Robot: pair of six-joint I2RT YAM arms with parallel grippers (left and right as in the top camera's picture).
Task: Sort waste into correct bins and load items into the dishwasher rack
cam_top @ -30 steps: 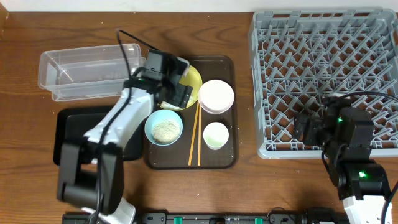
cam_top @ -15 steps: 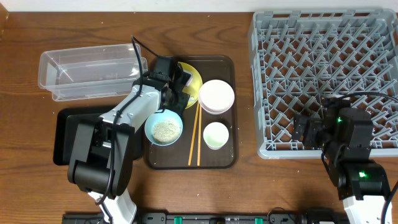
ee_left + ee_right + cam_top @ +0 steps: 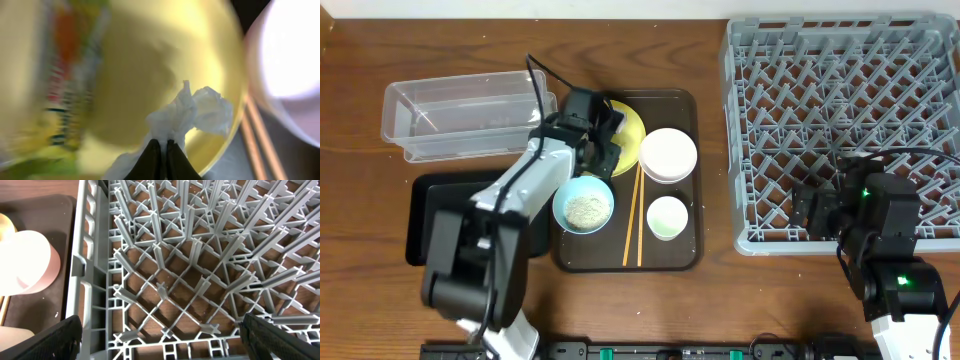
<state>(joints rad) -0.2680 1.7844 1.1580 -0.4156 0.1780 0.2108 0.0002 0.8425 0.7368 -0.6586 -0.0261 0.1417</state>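
The left fingers (image 3: 151, 160) clamp the crumpled white paper (image 3: 200, 112), which trails just ahead of their tips over the yellow plate (image 3: 150, 75) (the right fingers (image 3: 55, 340) gape, well apart); the clear box (image 3: 460, 115) lies near, off to their side.

My left arm (image 3: 525, 185) stretches forward and rightward, wrist tipped down, and the left pincer (image 3: 160, 150) is pinched tight on a crumpled white paper bit (image 3: 200, 107). My right arm (image 3: 885, 250) sits folded close in, with the right pincer (image 3: 162, 337) spread wide, holding nothing.
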